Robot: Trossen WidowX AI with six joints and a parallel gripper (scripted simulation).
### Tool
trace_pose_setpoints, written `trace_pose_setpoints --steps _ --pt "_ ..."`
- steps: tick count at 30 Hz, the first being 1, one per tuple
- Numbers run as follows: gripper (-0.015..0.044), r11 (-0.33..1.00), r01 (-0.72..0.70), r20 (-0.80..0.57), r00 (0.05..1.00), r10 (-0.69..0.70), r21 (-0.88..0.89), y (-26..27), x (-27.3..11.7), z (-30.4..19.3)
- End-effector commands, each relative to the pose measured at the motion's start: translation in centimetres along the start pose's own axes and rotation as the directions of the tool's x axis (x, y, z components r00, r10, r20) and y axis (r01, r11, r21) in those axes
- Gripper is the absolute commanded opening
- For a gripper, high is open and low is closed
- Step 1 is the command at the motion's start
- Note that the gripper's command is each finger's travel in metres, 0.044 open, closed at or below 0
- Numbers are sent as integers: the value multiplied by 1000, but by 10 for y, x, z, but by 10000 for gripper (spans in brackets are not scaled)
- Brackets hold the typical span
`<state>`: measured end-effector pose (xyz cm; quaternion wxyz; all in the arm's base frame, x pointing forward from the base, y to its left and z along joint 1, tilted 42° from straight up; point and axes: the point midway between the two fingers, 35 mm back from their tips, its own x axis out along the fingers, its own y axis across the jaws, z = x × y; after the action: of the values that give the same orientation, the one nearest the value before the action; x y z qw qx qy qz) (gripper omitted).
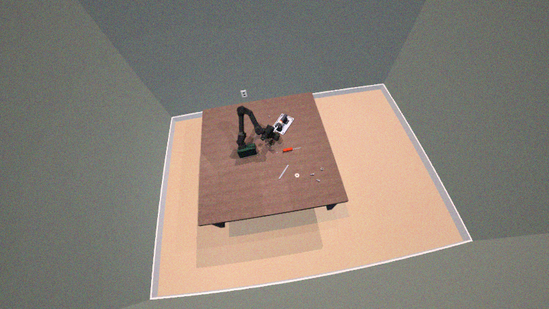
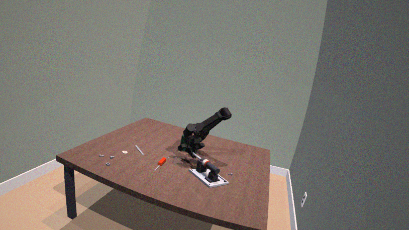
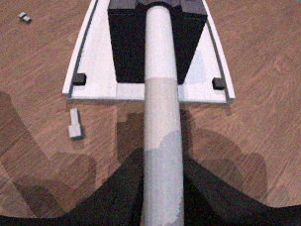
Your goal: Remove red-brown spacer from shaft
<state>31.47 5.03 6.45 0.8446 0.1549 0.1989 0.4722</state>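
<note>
The pale shaft (image 2: 196, 155) (image 3: 160, 59) runs through the near black support block (image 2: 200, 166) (image 3: 130, 50) on the white base plate (image 2: 200, 179) (image 3: 101, 40). My gripper (image 2: 193, 154) (image 3: 156, 156) is shut on the shaft, short of that block. In the exterior view, a whitish ring and an orange-red ring (image 2: 206, 163) sit side by side beyond the near block. A dark cylinder (image 2: 213, 166) follows, above the far black block (image 2: 212, 175). Whether the orange-red ring is the red-brown spacer is too small to tell. Beyond the near block, the wrist view hides everything on the shaft.
A small bolt (image 2: 230, 174) (image 3: 75, 126) lies beside the plate. An orange-handled screwdriver (image 1: 287, 150) (image 2: 162, 161), a grey bar (image 1: 283, 171) (image 2: 139, 150), a white washer (image 1: 297, 175) (image 2: 124, 152) and several small metal parts lie on the table (image 1: 237, 191) (image 2: 160, 188).
</note>
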Motion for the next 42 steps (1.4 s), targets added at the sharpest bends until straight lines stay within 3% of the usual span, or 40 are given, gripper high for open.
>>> trace_pose_setpoints --steps 1,42 --pt "0 1000 -2 2 1000 2 -2 0 -1 -1" --pt "0 1000 -2 1 1000 2 -2 0 -4 -4"
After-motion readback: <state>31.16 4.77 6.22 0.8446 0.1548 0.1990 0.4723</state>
